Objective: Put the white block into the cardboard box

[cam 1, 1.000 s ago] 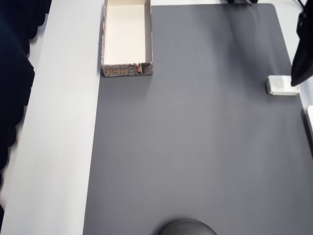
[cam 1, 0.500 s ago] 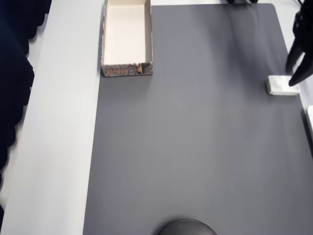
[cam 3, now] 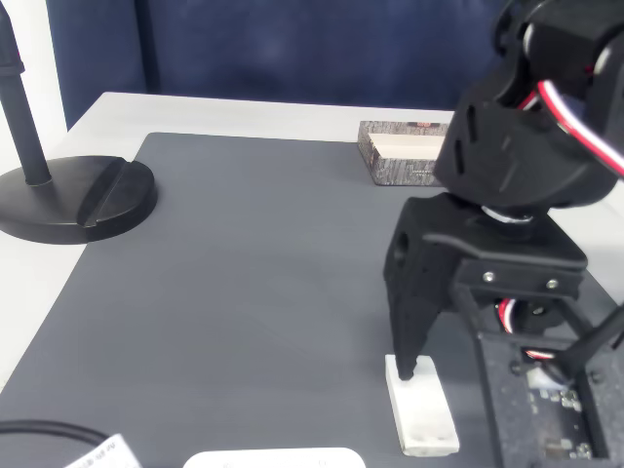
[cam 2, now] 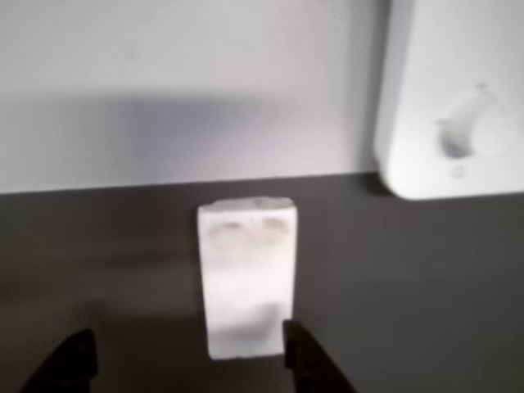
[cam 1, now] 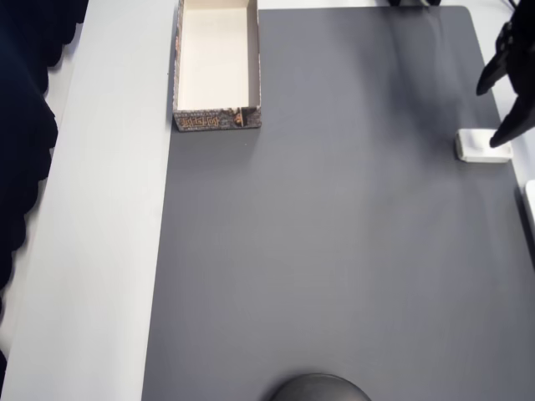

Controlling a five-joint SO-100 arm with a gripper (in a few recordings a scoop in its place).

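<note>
Block point(cam 1: 481, 145): small, flat, white, rectangular with rounded corners, smooth matte surface. It lies at the right edge of the overhead view, on the dark grey mat point(cam 1: 334, 234), close to the mat's right border. In the wrist view the block point(cam 2: 246, 277) sits in the lower centre, long axis pointing up the frame, with two faint smudges near its far end. In the fixed view the block point(cam 3: 421, 405) lies at the bottom, right of centre.

Gripper point(cam 1: 504, 88): black plastic, jaws spread wide. In the overhead view one fingertip sits over the block's right end and the other is apart, higher in the frame. In the wrist view the gripper point(cam 2: 188, 356) shows two dark fingertips at the bottom edge; the right one is just beside the block's near right corner, the left one stands apart. In the fixed view one finger point(cam 3: 414, 317) points down to the block's far end; whether it touches cannot be told.

Box point(cam 1: 217, 65): long, shallow cardboard, cream-white inside, low walls, at the upper left of the overhead view. Its near end face carries a brown-grey print; the writing is unreadable.

Slab point(cam 2: 454, 98): larger, white, rounded corner, upper right of the wrist view, resting on the pale tabletop point(cam 2: 180, 82).

Stand base point(cam 3: 73, 195): round, black, left of the fixed view.
</note>
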